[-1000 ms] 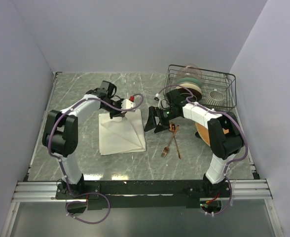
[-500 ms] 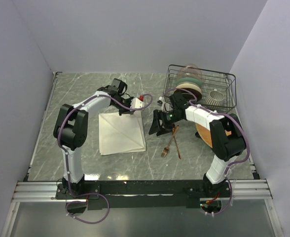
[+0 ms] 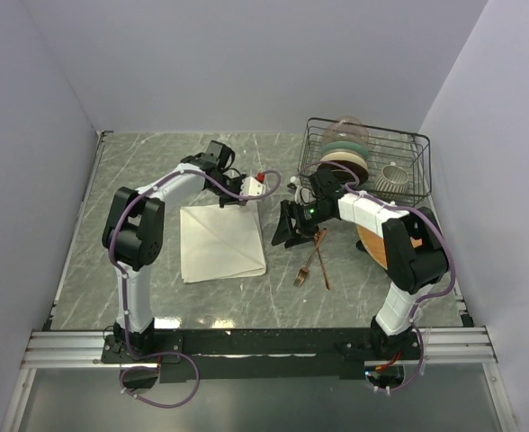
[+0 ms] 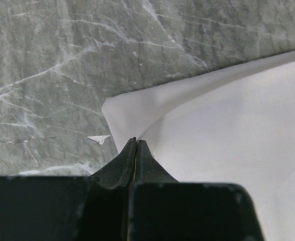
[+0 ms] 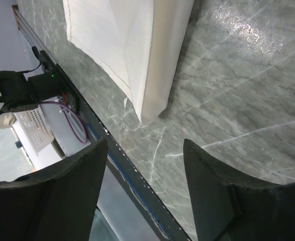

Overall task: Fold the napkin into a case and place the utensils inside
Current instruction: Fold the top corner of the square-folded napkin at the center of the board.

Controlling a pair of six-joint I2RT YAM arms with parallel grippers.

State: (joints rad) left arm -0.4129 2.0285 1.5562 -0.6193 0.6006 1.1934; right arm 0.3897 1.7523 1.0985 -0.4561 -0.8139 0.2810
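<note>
The cream-white napkin (image 3: 219, 245) lies folded on the marble table, with a diagonal crease across it. My left gripper (image 3: 239, 203) is at its far right corner, low over the table. In the left wrist view the left gripper (image 4: 136, 141) is shut, and a ridge of the napkin (image 4: 228, 125) runs into the tips. My right gripper (image 3: 283, 229) is open and empty, just right of the napkin. In the right wrist view the right gripper (image 5: 145, 165) is over bare table, short of a napkin (image 5: 132, 45) corner. The copper fork (image 3: 302, 273) and spoon (image 3: 324, 273) lie crossed right of the napkin.
A black wire rack (image 3: 408, 144) with plates and a small bowl stands at the back right. An orange mat (image 3: 372, 245) lies under my right arm. The metal rail (image 3: 264, 342) runs along the table's front edge.
My left gripper has moved right and down with the napkin's corner, so the raised cloth now lies flatter. My right gripper shifted slightly right, then stayed still.
</note>
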